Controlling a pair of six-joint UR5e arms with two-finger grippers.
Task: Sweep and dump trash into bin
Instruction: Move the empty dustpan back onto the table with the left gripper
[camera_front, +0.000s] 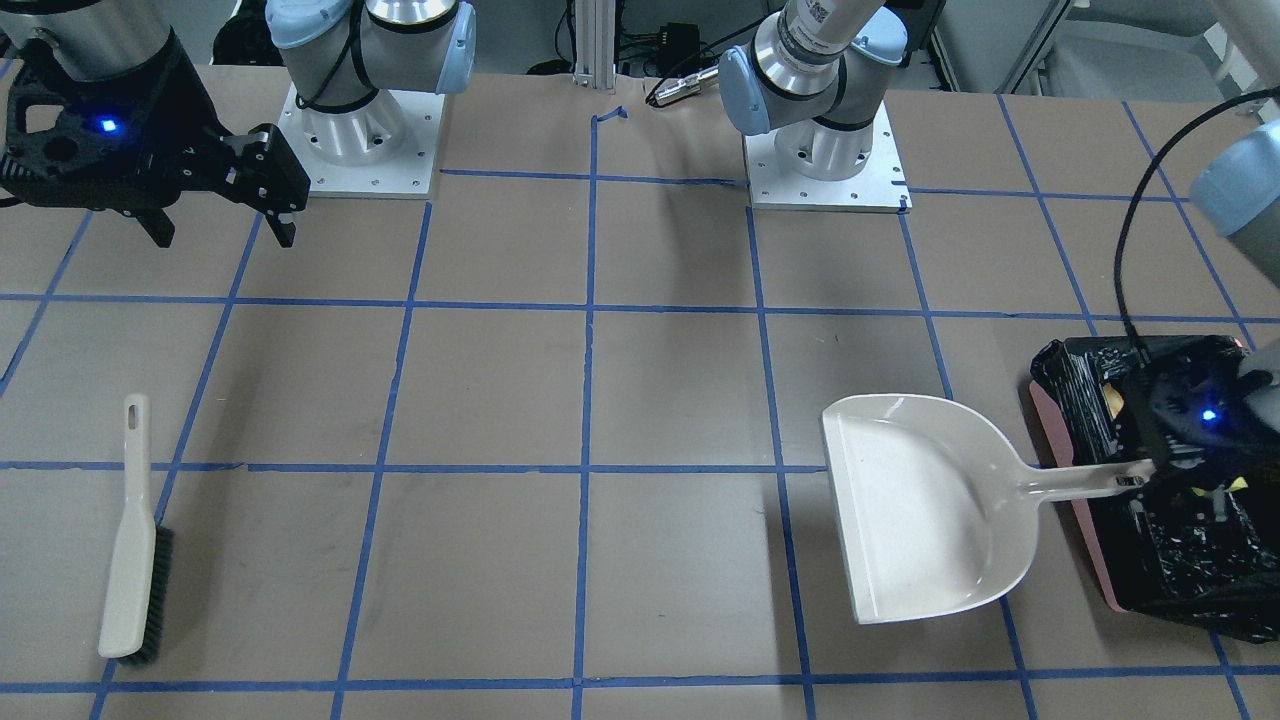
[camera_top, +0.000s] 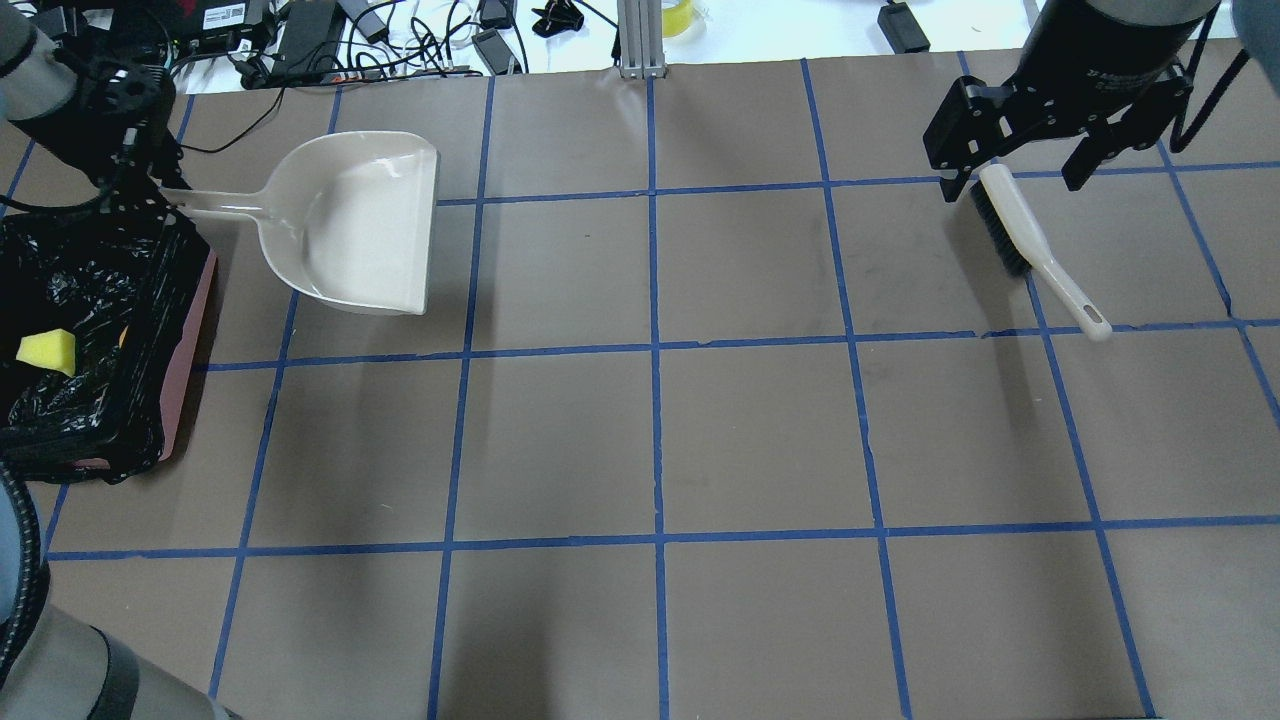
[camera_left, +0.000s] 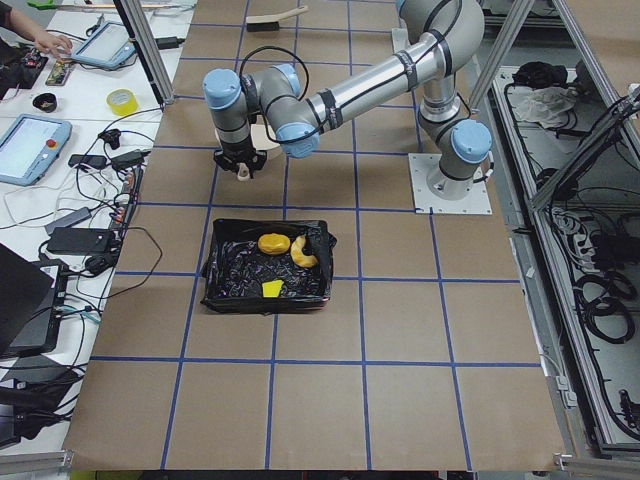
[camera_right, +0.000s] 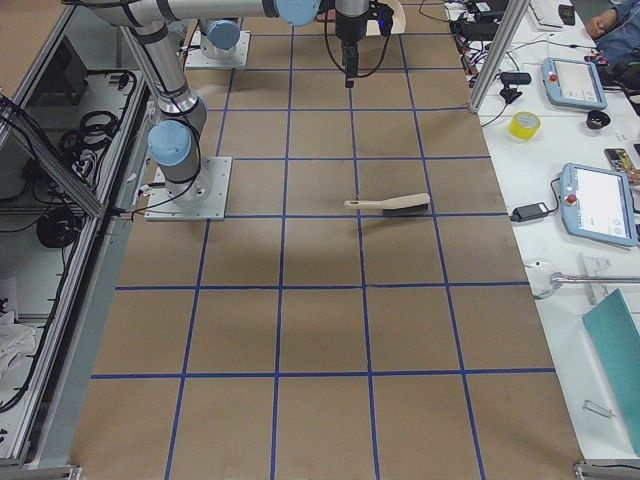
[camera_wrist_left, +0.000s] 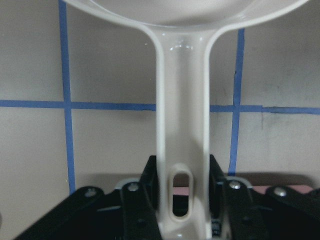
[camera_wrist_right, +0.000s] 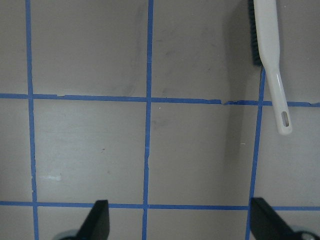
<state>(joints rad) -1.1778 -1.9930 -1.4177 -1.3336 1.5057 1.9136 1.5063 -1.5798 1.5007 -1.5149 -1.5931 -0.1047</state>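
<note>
The trash lies inside the bin (camera_left: 225, 270): a golden-brown oval (camera_left: 272, 243), a pale curved slice (camera_left: 300, 252) and a yellow-green wedge (camera_left: 270, 289), which also shows in the overhead view (camera_top: 45, 350). The bin is pink with a black bag liner (camera_front: 1075, 500) (camera_top: 190, 330). My left gripper (camera_wrist_left: 182, 200) (camera_front: 1150, 475) (camera_top: 165, 195) is shut on the handle of the cream dustpan (camera_front: 920, 510) (camera_top: 360, 225), which is held empty above the table beside the bin. My right gripper (camera_wrist_right: 180, 222) (camera_front: 225, 235) (camera_top: 1012, 185) is open and empty, raised above the table.
The cream brush (camera_front: 130, 540) (camera_top: 1030, 240) (camera_wrist_right: 270, 50) lies flat on the table, near the operators' edge, apart from the right gripper. Blue tape lines grid the brown table. Cables and devices lie beyond the far table edge (camera_top: 400, 30).
</note>
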